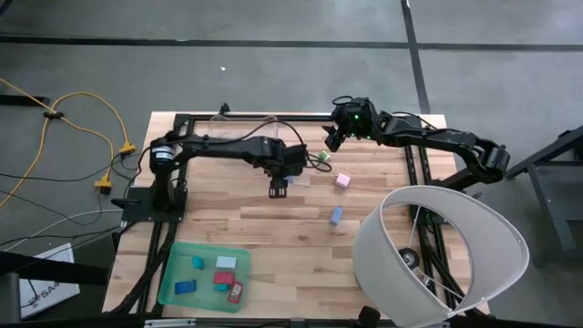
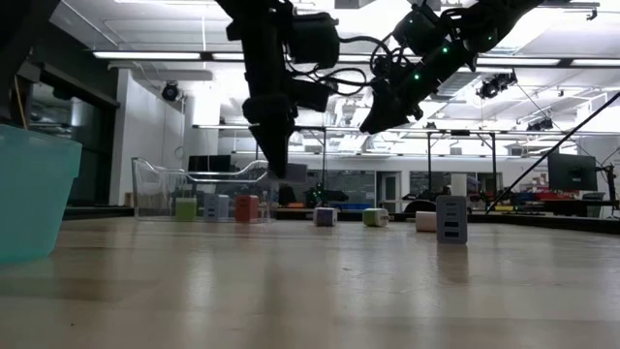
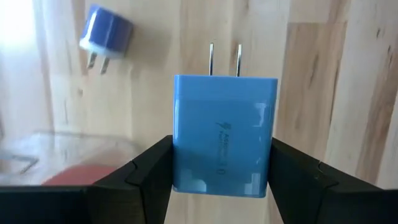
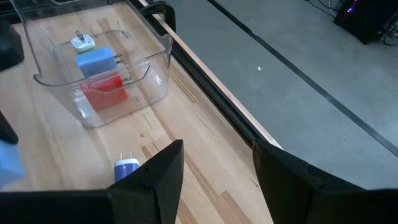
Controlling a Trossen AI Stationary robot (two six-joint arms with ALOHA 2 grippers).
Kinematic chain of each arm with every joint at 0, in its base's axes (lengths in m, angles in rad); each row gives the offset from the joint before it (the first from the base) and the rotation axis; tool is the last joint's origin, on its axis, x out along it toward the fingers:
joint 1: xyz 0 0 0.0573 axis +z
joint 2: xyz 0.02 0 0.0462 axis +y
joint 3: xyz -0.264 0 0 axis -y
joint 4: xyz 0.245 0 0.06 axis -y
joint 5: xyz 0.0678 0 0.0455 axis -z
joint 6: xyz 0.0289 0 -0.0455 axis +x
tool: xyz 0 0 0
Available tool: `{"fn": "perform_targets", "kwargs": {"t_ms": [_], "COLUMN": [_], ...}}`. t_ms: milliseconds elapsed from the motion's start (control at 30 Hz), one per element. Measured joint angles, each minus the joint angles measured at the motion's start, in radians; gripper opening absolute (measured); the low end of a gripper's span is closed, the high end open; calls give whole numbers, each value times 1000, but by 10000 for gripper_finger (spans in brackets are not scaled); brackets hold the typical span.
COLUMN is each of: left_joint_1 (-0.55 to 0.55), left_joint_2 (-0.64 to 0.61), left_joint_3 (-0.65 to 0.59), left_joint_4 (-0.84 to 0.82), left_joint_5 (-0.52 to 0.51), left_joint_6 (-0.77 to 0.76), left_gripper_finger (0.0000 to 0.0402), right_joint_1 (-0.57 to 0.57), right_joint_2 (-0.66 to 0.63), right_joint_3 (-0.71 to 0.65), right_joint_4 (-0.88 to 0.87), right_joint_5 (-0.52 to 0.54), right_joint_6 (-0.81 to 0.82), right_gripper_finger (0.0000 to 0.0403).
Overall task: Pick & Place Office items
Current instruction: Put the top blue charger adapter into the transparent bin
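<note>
My left gripper [image 1: 278,187] hangs over the middle of the table, shut on a blue plug-in charger block [image 3: 224,140]. My right gripper [image 4: 217,168] is open and holds nothing. It hovers by the table's far edge [image 1: 332,138], right of the clear bin [image 4: 102,81]. The bin holds a red, a blue and a white-green block. A pink block [image 1: 342,180], a blue block [image 1: 336,215] and a small green piece [image 1: 323,157] rest on the wood. A round blue-white plug [image 4: 127,167] lies near the bin. The green tray [image 1: 173,292] holds several blocks. My left gripper pinches the blue charger between its two fingers, one on each of the body's opposite side faces [image 3: 180,155]. The fingers come from above, pointing down. The block is lifted clear of the table and lies level, its two metal prongs [image 3: 225,59] sticking out sideways beyond the fingers.
A large white shade-like ring [image 1: 437,251] overhangs the table's near right corner. The green tray sits at the near left corner, and its wall [image 2: 34,194] rises close in the low view. Bare wood lies between tray and loose blocks. Cables trail on the floor to the left.
</note>
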Motion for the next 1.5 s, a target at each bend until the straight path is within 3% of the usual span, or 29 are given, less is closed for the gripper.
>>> {"fn": "perform_targets", "kwargs": {"t_ms": [367,600,1000,1200,1500], "left_joint_1": [123,243,417,512,601], "left_joint_2": [-149,-218,-217,-201,-162], "left_joint_3": [0,0,0,-16,-53], "left_joint_4": [-75,-108,-178,-211,-220], "left_joint_5": [9,-54,-47,53,65], "left_joint_6": [-80,-229,-450,-457,-437], "left_gripper_finger": [211,211,211,211,214], "right_joint_1": [0,0,0,0,0], "right_joint_2": [0,0,0,0,0], "right_joint_3": [0,0,0,0,0], "right_joint_4": [1,0,0,0,0], "right_joint_5": [0,0,0,0,0], "right_joint_6": [0,0,0,0,0], "right_gripper_finger": [180,180,180,180,180]}}
